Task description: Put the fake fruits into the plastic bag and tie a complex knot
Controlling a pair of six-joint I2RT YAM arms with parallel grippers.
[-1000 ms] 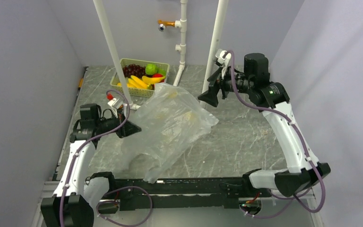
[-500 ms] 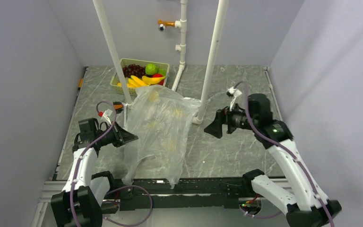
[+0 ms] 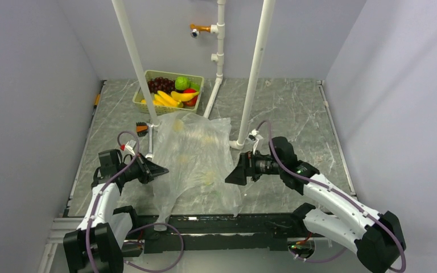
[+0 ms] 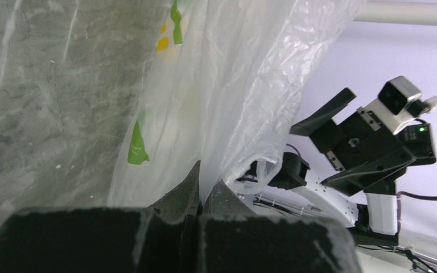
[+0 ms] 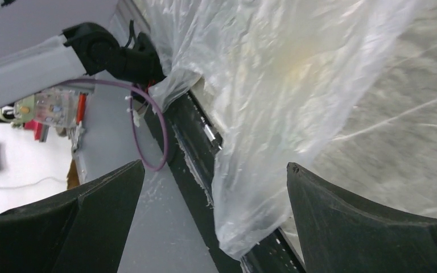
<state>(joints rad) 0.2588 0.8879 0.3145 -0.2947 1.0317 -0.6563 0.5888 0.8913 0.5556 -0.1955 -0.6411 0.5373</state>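
Black rail [image 3: 222,219] w/ both arm bases at near table edge; near end of the big clear crinkly plastic bag [image 3: 196,153] w/ small green/yellow prints droops over it.

L gripper [image 3: 158,169] at bag's left edge, low over the grey marble-look table [image 3: 296,114]; wrist cam shows the L gripper [image 4: 201,190] w/ black fingers pressed together, a fold of bag film [image 4: 244,85] pinched between them and rising from the pinch.

R gripper [image 3: 231,173] at bag's right edge, pointing at it; R gripper [image 5: 215,166] in its wrist cam has fingers spread wide, the bag [image 5: 273,74] ahead of them; contact w/ film can't tell.

Bag lies spread betw. the 2 grippers, long axis near-to-far.

Beyond: 2 white plastic poles, one [image 3: 134,62] by bag's far-left corner, other [image 3: 256,74] just right of bag; small orange-black object [image 3: 142,128] left of the first pole's foot, too small to ID.

Farthest: pale green slatted basket [image 3: 173,72], just past bag's far end; in it the fake fruits: yellow bananas [image 3: 168,98], green apple-like one [image 3: 181,83], red round one [image 3: 190,92], dark purple grapes [image 3: 160,85]; all in basket, not in bag.
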